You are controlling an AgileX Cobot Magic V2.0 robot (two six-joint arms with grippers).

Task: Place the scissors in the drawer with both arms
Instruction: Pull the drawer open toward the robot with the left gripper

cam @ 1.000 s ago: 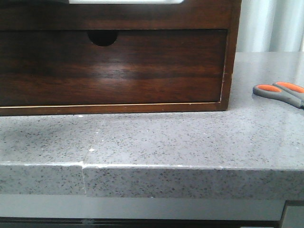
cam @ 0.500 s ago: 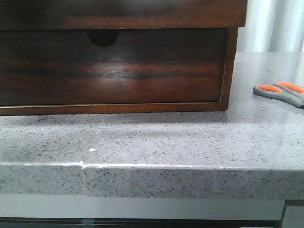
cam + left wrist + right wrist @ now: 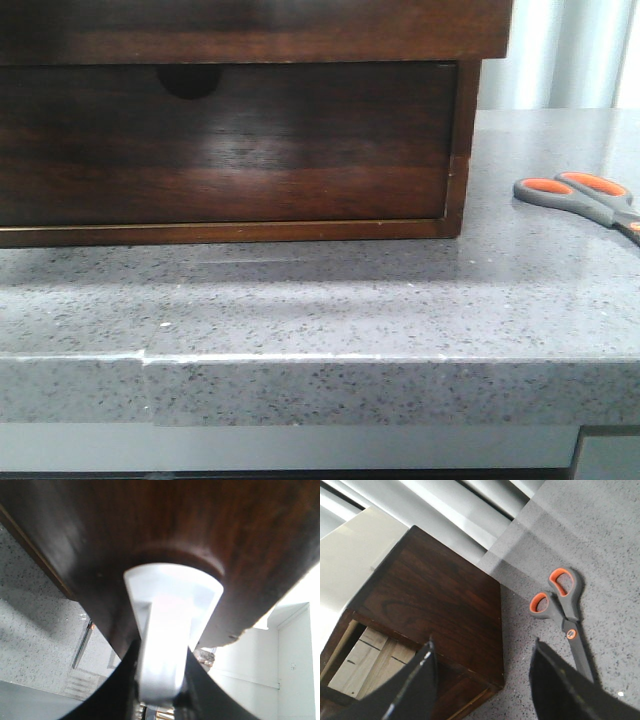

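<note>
On the speckled grey counter (image 3: 400, 310), scissors (image 3: 585, 200) lie beside the cabinet (image 3: 435, 605); right pincer (image 3: 482, 680) gapes empty, left's grip unclear.

Soft daylight is reflected as a pale sheen on the glossy lower drawer front (image 3: 230, 150), and a broad shadow is cast on the speckled counter (image 3: 320, 300) below. The left wrist view is blurred and overexposed on a white object (image 3: 167, 645). The right wrist view is sharp.
</note>
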